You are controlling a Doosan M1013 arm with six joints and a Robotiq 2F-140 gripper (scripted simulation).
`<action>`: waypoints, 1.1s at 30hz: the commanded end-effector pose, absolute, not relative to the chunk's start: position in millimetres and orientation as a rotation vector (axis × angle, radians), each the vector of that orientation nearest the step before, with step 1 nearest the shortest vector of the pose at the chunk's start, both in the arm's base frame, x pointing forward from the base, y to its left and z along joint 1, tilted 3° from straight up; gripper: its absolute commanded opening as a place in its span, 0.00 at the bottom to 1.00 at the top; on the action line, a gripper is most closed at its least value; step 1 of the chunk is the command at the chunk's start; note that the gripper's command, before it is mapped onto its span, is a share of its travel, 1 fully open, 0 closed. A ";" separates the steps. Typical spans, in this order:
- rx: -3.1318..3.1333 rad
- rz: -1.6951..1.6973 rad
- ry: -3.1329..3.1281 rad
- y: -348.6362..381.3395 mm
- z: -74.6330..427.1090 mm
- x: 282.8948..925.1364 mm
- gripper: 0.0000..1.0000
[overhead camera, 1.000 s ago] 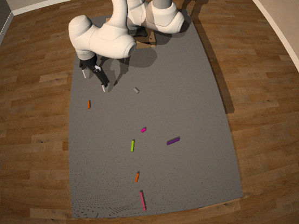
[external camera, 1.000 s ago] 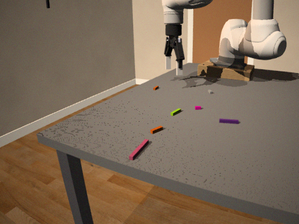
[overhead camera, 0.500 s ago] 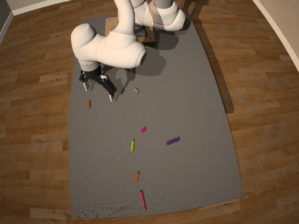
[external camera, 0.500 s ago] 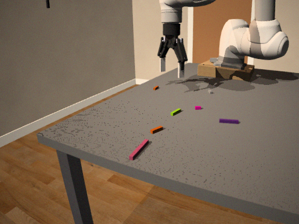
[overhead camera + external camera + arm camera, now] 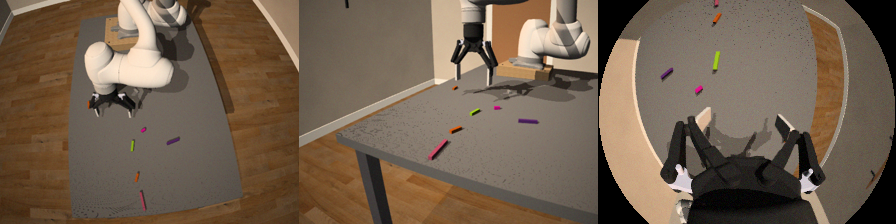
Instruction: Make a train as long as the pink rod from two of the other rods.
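Pink rod [image 5: 437, 149], long and slim, lies flat near the front edge of the grey rectangular counter [image 5: 543, 168]. Just beyond it, roughly in line but apart, lie a short orange rod [image 5: 455, 130] and a lime rod [image 5: 474, 112]. A small magenta rod [image 5: 496, 107] and a purple rod [image 5: 528, 121] lie farther right, well apart. A second orange rod [image 5: 454, 87] lies near the far left edge. The black two-finger tool [image 5: 474, 76] hangs above the counter, fingers wide apart, holding nothing. Wood-plank flooring [image 5: 265, 81] surrounds the counter; the walls are grey and beige with a pale skirting board [image 5: 364, 111].
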State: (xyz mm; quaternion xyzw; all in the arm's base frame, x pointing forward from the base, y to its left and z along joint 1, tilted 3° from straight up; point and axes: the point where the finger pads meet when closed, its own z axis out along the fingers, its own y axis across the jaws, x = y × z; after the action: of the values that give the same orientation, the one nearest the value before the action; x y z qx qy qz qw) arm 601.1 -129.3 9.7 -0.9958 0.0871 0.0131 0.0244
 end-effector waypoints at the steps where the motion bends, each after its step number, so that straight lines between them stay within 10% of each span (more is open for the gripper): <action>1: -3.086 0.039 0.094 -105.2 7.6 635.4 1.00; 33: -3.087 0.038 0.031 -95.3 6.9 646.8 1.00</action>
State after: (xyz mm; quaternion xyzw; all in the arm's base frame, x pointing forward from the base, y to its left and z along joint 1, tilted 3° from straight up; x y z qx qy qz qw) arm 646.8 -95.3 6.8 -0.9995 0.0099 0.0122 0.0270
